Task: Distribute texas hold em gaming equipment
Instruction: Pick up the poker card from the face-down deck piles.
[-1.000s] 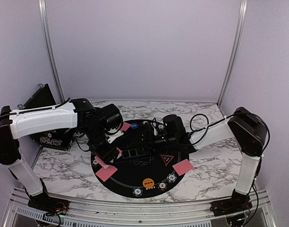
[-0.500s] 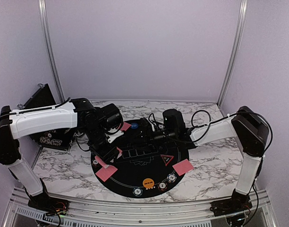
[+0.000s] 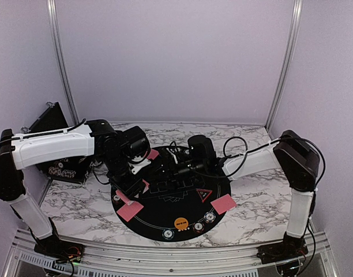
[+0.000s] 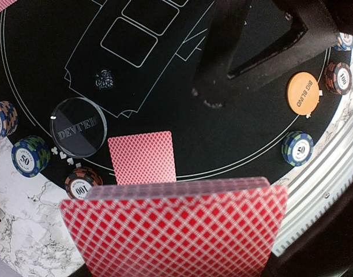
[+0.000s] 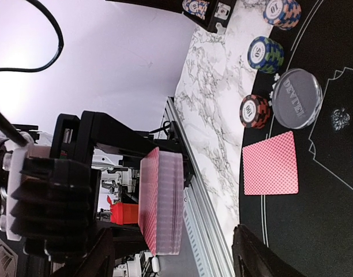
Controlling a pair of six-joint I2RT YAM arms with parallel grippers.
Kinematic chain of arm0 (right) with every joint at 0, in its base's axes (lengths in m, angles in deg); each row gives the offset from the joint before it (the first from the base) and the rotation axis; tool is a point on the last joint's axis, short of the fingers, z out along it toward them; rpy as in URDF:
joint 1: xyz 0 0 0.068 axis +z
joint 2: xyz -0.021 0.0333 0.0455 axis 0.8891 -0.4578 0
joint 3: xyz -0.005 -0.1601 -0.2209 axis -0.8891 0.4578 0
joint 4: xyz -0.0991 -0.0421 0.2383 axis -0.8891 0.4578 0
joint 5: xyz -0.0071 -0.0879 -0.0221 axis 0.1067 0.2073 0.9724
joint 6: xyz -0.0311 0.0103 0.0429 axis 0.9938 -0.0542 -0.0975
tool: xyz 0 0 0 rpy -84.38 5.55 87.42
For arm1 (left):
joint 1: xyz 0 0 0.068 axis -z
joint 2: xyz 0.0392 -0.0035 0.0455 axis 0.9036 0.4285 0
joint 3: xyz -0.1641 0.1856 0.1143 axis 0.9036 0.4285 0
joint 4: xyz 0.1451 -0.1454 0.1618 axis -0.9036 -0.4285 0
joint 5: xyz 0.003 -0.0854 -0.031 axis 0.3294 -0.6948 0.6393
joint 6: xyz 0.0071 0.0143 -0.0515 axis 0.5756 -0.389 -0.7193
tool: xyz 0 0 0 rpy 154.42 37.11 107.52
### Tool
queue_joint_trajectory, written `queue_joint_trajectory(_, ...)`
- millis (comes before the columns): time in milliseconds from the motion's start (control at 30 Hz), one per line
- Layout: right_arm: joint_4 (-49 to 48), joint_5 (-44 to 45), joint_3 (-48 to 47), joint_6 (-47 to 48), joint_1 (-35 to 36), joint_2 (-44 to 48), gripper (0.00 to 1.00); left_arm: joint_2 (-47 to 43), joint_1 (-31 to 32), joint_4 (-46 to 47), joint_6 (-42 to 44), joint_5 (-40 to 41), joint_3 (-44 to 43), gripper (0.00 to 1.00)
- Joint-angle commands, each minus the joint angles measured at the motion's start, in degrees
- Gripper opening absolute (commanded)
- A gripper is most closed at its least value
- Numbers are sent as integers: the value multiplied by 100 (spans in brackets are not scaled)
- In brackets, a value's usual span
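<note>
Mat (image 4: 38, 57) holding card (image 4: 142, 157), chips (image 4: 297, 148); left gripper (image 5: 133, 196) gripping deck (image 4: 176, 231).

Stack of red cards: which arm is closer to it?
Left. The left fingers hold the stack; the right fingers, open, hover a little way off, not touching it.

Soft even light, mild blur (fisheye-bent wrist views)

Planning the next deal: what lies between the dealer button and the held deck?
A face-down red-backed card and a 100 chip on the mat; the left wrist view shows it.
</note>
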Motion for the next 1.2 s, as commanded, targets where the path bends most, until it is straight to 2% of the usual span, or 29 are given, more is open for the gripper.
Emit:
queue_joint_trajectory(0, -307, -115, -285, -135, 119, -172, 68, -22, -23, -29, 43, -61, -188, 58)
queue_joint_trajectory(633, -559, -108, -634, -396, 328, -679, 66, -15, -23, -27, 57, -58, -214, 58)
queue_joint_trajectory(1167, -243, 19, -556, -183, 239, -704, 63, -43, -21, -29, 63, -56, -180, 58)
